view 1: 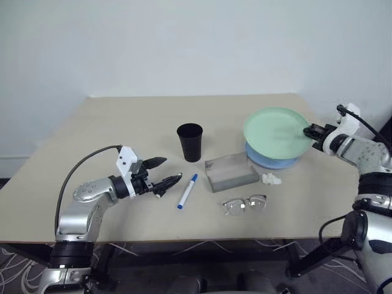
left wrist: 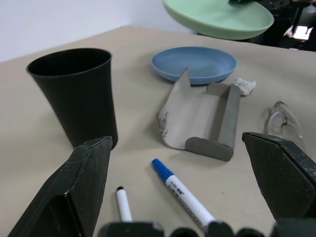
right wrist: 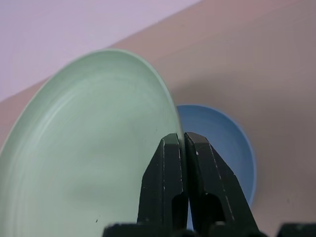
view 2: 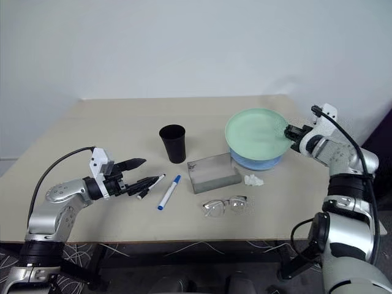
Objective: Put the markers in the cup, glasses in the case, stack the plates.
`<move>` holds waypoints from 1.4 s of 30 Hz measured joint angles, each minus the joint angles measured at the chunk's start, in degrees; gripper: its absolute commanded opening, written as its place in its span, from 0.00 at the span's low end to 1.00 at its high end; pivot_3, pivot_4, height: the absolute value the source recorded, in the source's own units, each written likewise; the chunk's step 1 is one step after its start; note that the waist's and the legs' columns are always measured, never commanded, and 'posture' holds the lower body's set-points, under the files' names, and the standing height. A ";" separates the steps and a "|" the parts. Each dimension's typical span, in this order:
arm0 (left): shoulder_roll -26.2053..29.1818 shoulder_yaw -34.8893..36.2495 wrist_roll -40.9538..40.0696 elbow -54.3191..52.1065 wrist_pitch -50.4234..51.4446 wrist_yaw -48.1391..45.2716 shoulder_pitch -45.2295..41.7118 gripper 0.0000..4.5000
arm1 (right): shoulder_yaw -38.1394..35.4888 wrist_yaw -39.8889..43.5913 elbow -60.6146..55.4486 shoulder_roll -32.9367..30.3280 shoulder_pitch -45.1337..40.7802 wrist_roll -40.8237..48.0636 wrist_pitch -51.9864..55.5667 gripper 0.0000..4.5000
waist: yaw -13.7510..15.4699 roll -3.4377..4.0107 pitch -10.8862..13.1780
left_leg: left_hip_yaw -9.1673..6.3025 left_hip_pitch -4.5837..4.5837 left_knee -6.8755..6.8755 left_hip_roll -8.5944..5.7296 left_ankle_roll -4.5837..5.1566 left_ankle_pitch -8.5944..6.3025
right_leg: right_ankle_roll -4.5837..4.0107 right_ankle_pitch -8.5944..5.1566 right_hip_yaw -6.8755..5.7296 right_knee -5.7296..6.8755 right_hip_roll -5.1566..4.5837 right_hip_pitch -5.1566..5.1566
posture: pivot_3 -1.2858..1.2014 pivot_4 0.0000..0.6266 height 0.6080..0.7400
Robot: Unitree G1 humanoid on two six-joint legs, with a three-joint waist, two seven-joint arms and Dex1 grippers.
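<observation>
Thin metal-rimmed glasses (view 1: 245, 204) lie nearest on the beige surface (view 1: 122, 122), just in front of the grey rectangular case (view 1: 231, 171), whose lid stands open. Beside them are a small white lump (view 1: 271, 179) and a blue-capped white marker (view 1: 187, 191). A black-capped marker (view 2: 150, 185) lies under the left hand (view 1: 166, 171), its fingers spread wide and empty, near the tall black tapered cup (view 1: 190, 142). Right hand (view 1: 310, 130) is clamped on the rim of the mint green round plate (view 1: 275, 131), held tilted above the light blue plate (view 1: 269, 160).
</observation>
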 measured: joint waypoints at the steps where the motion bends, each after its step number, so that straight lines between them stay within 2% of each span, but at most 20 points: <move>1: 0.00 0.02 -0.01 -0.08 0.00 0.10 0.07 1.00 | 0.42 -0.85 2.26 0.44 -0.80 -0.90 -1.63 0.00 | 0.00 0.01 0.00 | -0.02 0.00 -0.04 -0.05 0.04 -0.02 | 0.04 0.17 0.01 -0.05 0.00 0.00 | 0.52 0.00 0.94; 11: 0.02 0.08 -0.03 -0.78 0.00 0.82 0.76 1.00 | 2.98 -7.29 21.14 3.06 -6.61 -7.50 -16.06 0.00 | -0.60 0.05 0.02 | -0.14 0.04 -0.26 -0.07 0.12 0.01 | 0.01 0.19 -0.01 -0.16 0.07 0.02 | 0.52 0.00 0.94; 22: 0.49 0.34 -0.14 -2.71 0.24 1.19 2.35 1.00 | 3.20 -9.22 28.25 4.89 -8.71 -9.54 -21.48 0.00 | -2.21 0.06 0.02 | -0.18 0.13 -0.23 -0.06 0.13 0.02 | 0.00 0.18 -0.02 -0.10 0.09 0.08 | 0.52 0.00 0.94; 25: 0.62 0.39 -0.16 -2.82 0.43 1.49 2.46 1.00 | 3.38 -9.51 28.58 5.48 -8.84 -9.74 -22.04 0.15 | -2.56 0.07 0.01 | -0.19 0.14 -0.23 -0.06 0.14 0.02 | 0.01 0.19 -0.02 -0.08 0.10 0.07 | 0.52 0.00 0.94; 36: 0.67 0.39 -0.32 -3.72 0.98 2.11 2.77 1.00 | 4.78 -7.04 28.87 6.29 -9.03 -10.64 -22.14 0.99 | -3.37 0.07 0.01 | -0.19 0.19 -0.22 -0.06 0.14 0.02 | 0.02 0.20 -0.01 -0.05 0.10 0.11 | 0.52 0.00 0.94; 38: 0.67 0.39 -0.34 -3.73 1.18 2.14 2.77 1.00 | 6.73 -4.31 28.10 5.90 -9.01 -11.92 -22.15 0.99 | -3.38 0.08 0.02 | -0.18 0.18 -0.22 -0.06 0.14 0.02 | 0.02 0.20 -0.01 -0.05 0.10 0.10 | 0.52 0.00 0.94; 42: 0.69 0.39 -0.36 -3.78 1.36 2.14 2.76 1.00 | 13.50 7.06 20.32 3.03 -8.32 -14.82 -20.66 0.99 | -3.35 0.12 0.03 | -0.21 0.15 -0.20 -0.07 0.14 0.02 | 0.03 0.20 -0.02 -0.04 0.10 0.09 | 0.52 0.00 0.94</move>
